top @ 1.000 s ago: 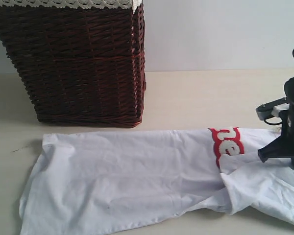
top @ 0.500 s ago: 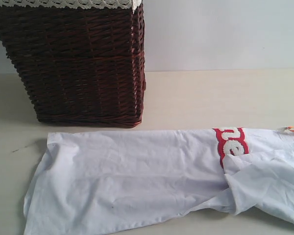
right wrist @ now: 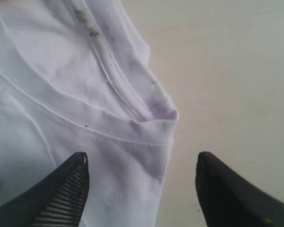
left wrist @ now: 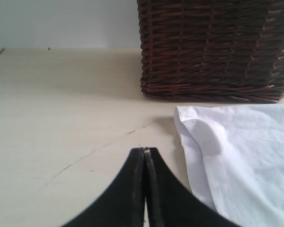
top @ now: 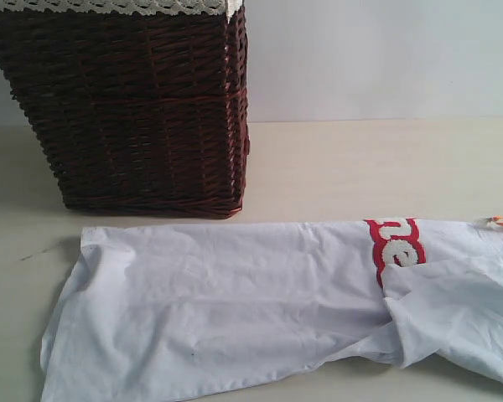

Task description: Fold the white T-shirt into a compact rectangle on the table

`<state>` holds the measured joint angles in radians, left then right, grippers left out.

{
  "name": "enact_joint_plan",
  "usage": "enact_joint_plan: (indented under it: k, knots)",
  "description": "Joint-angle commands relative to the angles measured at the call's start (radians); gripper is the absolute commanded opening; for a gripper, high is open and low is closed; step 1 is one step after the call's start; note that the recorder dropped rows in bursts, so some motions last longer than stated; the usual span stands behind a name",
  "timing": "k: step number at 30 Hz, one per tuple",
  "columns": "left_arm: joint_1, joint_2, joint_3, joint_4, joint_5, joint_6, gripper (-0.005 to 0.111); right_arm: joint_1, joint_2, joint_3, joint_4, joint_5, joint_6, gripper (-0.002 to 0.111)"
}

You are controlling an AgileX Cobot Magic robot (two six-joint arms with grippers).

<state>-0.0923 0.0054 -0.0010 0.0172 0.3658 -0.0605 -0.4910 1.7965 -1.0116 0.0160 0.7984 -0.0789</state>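
Observation:
The white T-shirt [top: 235, 310] lies stretched across the table [top: 360, 167] in front of the basket, with red-outlined lettering [top: 394, 249] showing and a fold of cloth laid over its right part. A small orange tag [top: 501, 221] peeks out at the far right edge. Neither gripper shows in the exterior view. In the left wrist view my left gripper [left wrist: 145, 150] is shut and empty above bare table, beside a corner of the T-shirt [left wrist: 236, 156]. My right gripper [right wrist: 142, 165] stands open over a hemmed edge of the T-shirt [right wrist: 85, 94], holding nothing.
A dark wicker basket [top: 134, 109] with a white lace-trimmed liner [top: 109, 7] stands at the back left, close behind the shirt. A pale wall rises behind the table. The same basket [left wrist: 213, 47] shows in the left wrist view. A thin crack line [left wrist: 99, 149] marks the tabletop.
The right gripper, open over the shirt's right end a second ago, has left the exterior view. The shirt shifted slightly rightward and then settled; the orange tag now shows.

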Motion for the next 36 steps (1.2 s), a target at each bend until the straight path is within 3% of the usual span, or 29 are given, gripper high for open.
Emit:
enact_joint_plan:
  k: [1, 12, 20, 22, 29, 36]
  knots:
    - [0.003, -0.005, 0.001, 0.001, -0.012, 0.0, 0.0, -0.003, 0.026, -0.059, 0.03, -0.012, -0.034, 0.063]
    - [0.003, -0.005, 0.001, 0.001, -0.012, 0.0, 0.0, -0.003, 0.182, -0.112, 0.01, 0.014, -0.075, 0.063]
    - [0.003, -0.005, 0.001, 0.001, -0.012, 0.0, 0.0, -0.003, 0.267, -0.112, 0.141, 0.065, -0.19, 0.062]
    - [0.003, -0.005, 0.001, 0.001, -0.012, 0.0, 0.0, -0.003, 0.277, -0.112, 0.141, 0.069, -0.19, 0.057]
    - [0.003, -0.005, 0.001, 0.001, -0.012, 0.0, 0.0, -0.003, 0.279, -0.112, 0.139, 0.139, -0.233, 0.0]
    - [0.003, -0.005, 0.001, 0.001, -0.012, 0.0, 0.0, 0.009, 0.206, -0.112, 0.16, 0.16, -0.231, 0.0]
